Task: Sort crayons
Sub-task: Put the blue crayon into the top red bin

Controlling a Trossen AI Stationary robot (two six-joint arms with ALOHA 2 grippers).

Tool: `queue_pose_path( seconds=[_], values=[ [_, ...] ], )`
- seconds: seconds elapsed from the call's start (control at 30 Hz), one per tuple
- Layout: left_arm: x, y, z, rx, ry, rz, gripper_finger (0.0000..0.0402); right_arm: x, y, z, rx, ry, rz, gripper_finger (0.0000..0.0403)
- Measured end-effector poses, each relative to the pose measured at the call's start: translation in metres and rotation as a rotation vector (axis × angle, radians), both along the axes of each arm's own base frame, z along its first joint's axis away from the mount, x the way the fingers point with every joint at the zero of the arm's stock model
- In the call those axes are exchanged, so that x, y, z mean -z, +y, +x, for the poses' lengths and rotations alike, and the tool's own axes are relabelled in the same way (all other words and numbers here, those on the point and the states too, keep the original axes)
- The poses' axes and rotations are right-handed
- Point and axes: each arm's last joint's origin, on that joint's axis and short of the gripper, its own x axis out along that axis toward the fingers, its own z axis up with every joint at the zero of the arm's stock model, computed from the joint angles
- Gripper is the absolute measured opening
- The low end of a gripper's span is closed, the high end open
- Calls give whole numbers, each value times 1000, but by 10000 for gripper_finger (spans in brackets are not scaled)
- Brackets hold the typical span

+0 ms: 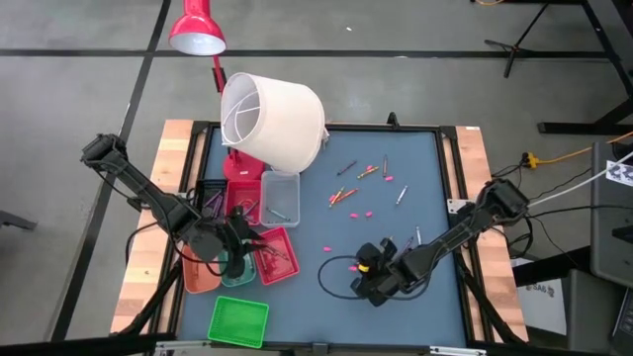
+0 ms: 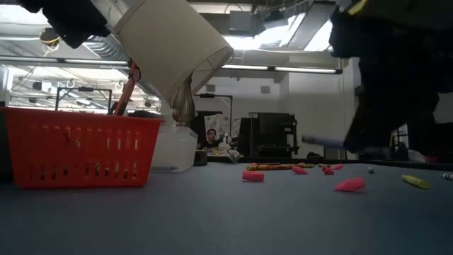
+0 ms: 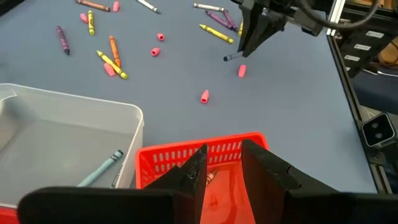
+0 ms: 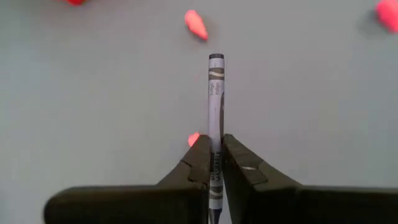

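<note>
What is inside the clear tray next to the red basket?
In the clear tray lies a light blue-grey crayon, with a second stick beside it. The left gripper, open above the red basket, hides the tray's near corner.

Your two arms are dark, slender, jointed links with black cables looped alongside; the right claw (image 1: pixel 368 280) carries a yellow marking near its wrist, and each claw ends in two matte black, wedge-shaped fingers (image 4: pixel 193 162)
</note>
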Motion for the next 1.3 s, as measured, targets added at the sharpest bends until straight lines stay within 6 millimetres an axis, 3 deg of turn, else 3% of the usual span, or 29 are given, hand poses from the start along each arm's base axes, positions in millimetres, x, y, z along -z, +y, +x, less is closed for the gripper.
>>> queue_pose_path(
  seconds=[0.2, 0.4, 0.83, 1.1, 1.3],
  values=[
    [-4, -1, 3, -6, -42, -27, 84, -13, -6, 9, -32, -114, -92, 21],
    [-8, 3, 9, -38, -93, -60, 84, -26, -17, 37, -155, -265, -191, 21],
    [-17, 13, 24, -85, -199, -81, 84, -68, -61, 89, -380, -647, -359, 21],
    [-11, 9, 50, -37, -276, 51, 84, -78, -87, 101, -448, -757, -310, 21],
    [-3, 10, 64, -54, -296, 58, 84, -78, -90, 102, -491, -757, -328, 21]
  ],
)
